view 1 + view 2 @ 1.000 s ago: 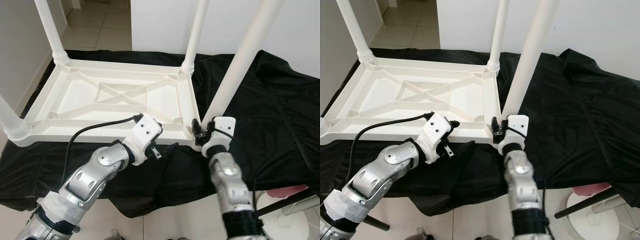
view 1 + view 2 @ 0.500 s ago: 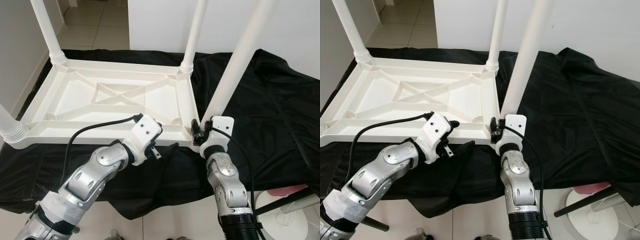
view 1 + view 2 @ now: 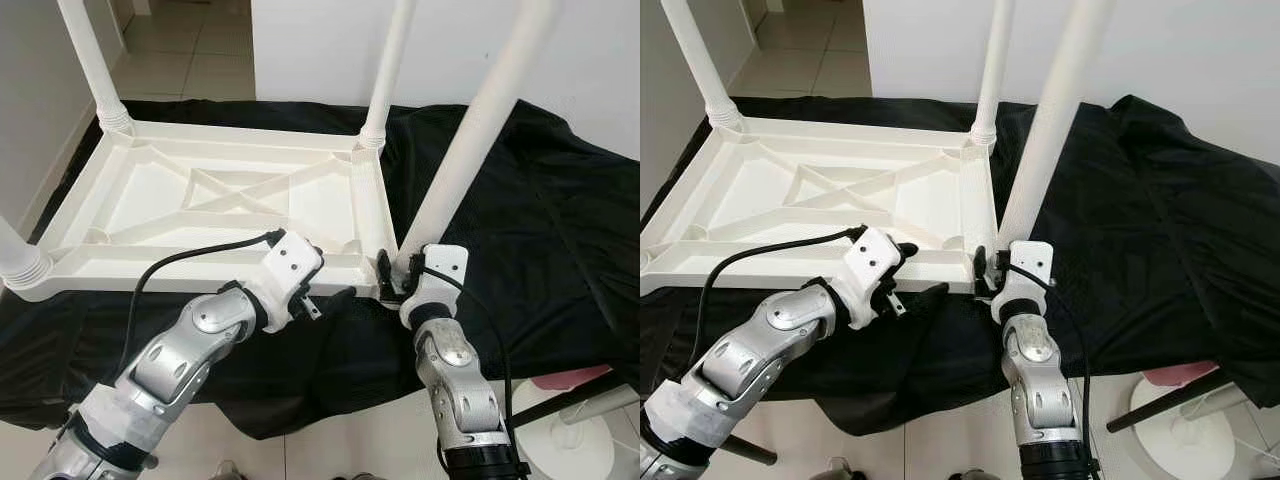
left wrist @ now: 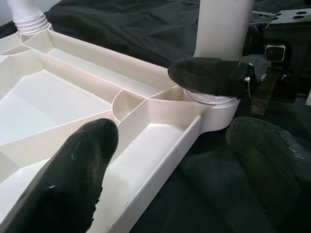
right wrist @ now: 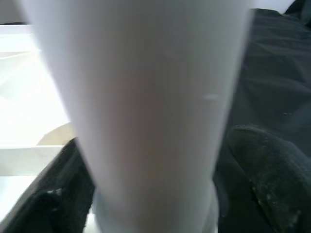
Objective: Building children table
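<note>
A white plastic children's table (image 3: 220, 200) is seen lying upside down on a surface covered with a crumpled black cloth (image 3: 520, 230), its ribbed underside with crossed braces facing up. Round white plastic legs stand up from its corners: one at the far left corner (image 3: 92, 60), one at the far right corner (image 3: 388, 65), the threaded base of one at the near left corner (image 3: 20, 255), and a leaning white leg at the near right corner (image 3: 470, 140), tilted up and to the right. The right claw (image 3: 395, 280) is placed at the base of that leaning leg, just above the near right corner socket; in the right wrist view the leg (image 5: 146, 107) is seen very close and blurred between the two black fingers (image 5: 265, 179), which are open around it. The left claw (image 3: 335, 296) is held at the near edge of the tabletop, just left of the same corner, with its black fingers (image 4: 73, 179) spread apart, one over the ribbed underside and the other beyond the rim over the cloth; nothing is held between them. In the left wrist view the corner socket (image 4: 214, 104) and the right claw's black finger beside it are visible. Pale tiled floor (image 3: 200, 50) is seen beyond the surface, and a white round stand base (image 3: 580, 450) rests on the floor at the near right.
</note>
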